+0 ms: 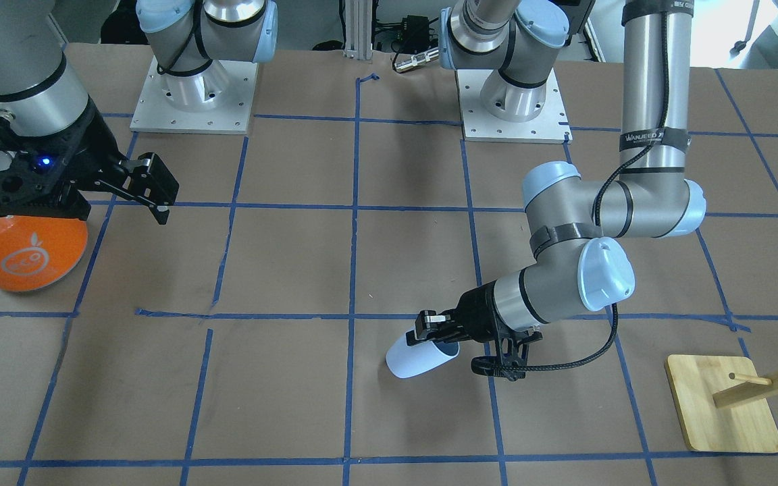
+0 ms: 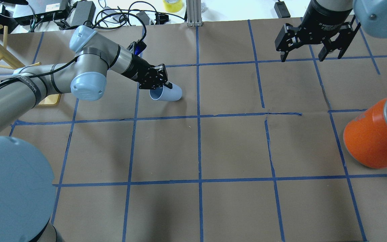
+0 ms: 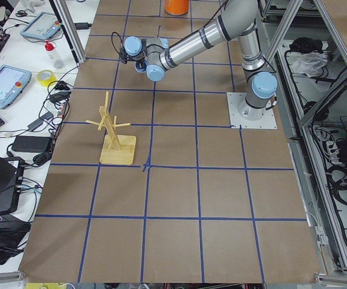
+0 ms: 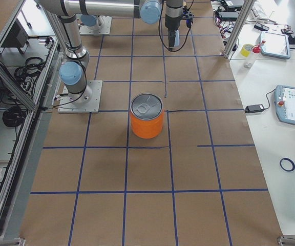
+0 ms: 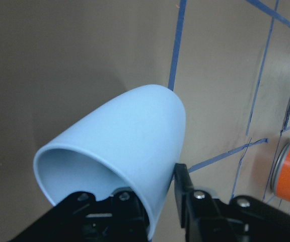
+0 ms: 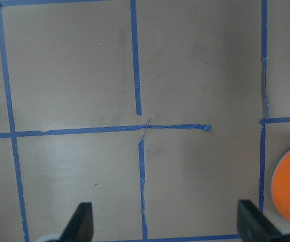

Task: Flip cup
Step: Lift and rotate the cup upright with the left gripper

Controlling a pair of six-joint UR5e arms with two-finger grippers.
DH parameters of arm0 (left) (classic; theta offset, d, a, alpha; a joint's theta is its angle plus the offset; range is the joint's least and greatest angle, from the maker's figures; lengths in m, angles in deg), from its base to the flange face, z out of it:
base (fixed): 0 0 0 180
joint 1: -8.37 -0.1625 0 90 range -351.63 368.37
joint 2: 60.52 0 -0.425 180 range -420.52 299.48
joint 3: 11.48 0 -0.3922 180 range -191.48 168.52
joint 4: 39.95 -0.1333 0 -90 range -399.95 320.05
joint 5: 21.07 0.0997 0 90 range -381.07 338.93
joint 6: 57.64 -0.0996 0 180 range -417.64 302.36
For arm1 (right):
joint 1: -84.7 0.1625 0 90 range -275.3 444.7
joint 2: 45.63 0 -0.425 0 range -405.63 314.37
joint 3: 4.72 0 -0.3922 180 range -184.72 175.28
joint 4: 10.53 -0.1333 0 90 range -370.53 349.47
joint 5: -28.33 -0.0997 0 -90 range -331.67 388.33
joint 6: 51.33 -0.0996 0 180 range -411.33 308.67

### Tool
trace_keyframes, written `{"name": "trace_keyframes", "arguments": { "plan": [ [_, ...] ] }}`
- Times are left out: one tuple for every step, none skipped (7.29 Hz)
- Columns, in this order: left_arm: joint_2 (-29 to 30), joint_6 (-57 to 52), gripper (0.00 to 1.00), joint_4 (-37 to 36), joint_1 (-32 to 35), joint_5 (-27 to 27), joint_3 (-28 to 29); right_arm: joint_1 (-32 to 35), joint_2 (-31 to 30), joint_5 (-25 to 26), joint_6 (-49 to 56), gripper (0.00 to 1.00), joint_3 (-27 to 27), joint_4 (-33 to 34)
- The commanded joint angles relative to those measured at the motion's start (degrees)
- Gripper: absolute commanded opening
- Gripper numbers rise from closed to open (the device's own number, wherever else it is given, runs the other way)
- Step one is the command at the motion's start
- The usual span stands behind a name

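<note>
Small pale blue, smooth plastic cup (image 1: 416,360) (image 2: 168,94) (image 5: 130,151) tipped on its side, low over the brown-paper table top with its blue tape grid (image 2: 233,148), on the left arm's half and just beside a tape line; whether resting on the paper or just off it, impossible to tell. Rounded base pointing away from the arm, open mouth toward the black two-finger left gripper (image 1: 439,335) (image 2: 158,86) (image 5: 155,206). Pinched at the rim, with one finger inside the mouth, the other against the outer wall, jaws tight on the wall between. Black right gripper (image 2: 302,57) (image 6: 167,222) hanging above the table, pointing down, fingers spread wide, nothing between them. Big orange can with silver lid (image 2: 371,141) (image 4: 146,123) upright on the right arm's side, well apart from the cup. Pale wooden peg stand on a square base (image 1: 720,405) (image 3: 116,135) near the left arm.
</note>
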Motion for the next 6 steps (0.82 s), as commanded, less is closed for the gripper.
{"name": "trace_keyframes", "arguments": {
  "plan": [
    [-2.5, 0.9, 0.0, 5.8, 0.6, 12.0, 4.3, 0.0, 0.0, -0.1, 0.0, 1.0, 0.0, 0.1],
    [-2.6, 0.8, 0.0, 6.9, 0.6, 21.0, 4.7, 0.0, 0.0, 0.0, 0.0, 1.0, 0.0, 0.1],
    [-2.2, 0.1, 0.0, 6.9, 0.5, 29.1, 5.0, 0.0, 0.0, 0.0, 0.0, 1.0, 0.0, 0.1],
    [-0.6, -0.7, 0.0, 8.7, 0.2, 31.9, 8.5, 0.0, 0.0, 0.1, 0.0, 1.0, 0.0, 0.1],
    [0.4, -6.5, 0.0, 15.0, -0.1, 37.4, 12.7, 0.0, 0.0, 0.0, 0.0, 1.0, 0.0, 0.1],
    [1.9, -9.9, 0.0, 15.2, -0.4, 39.9, 13.9, 0.0, 0.0, 0.0, 0.0, 1.0, 0.0, 0.1]
  ]
}}
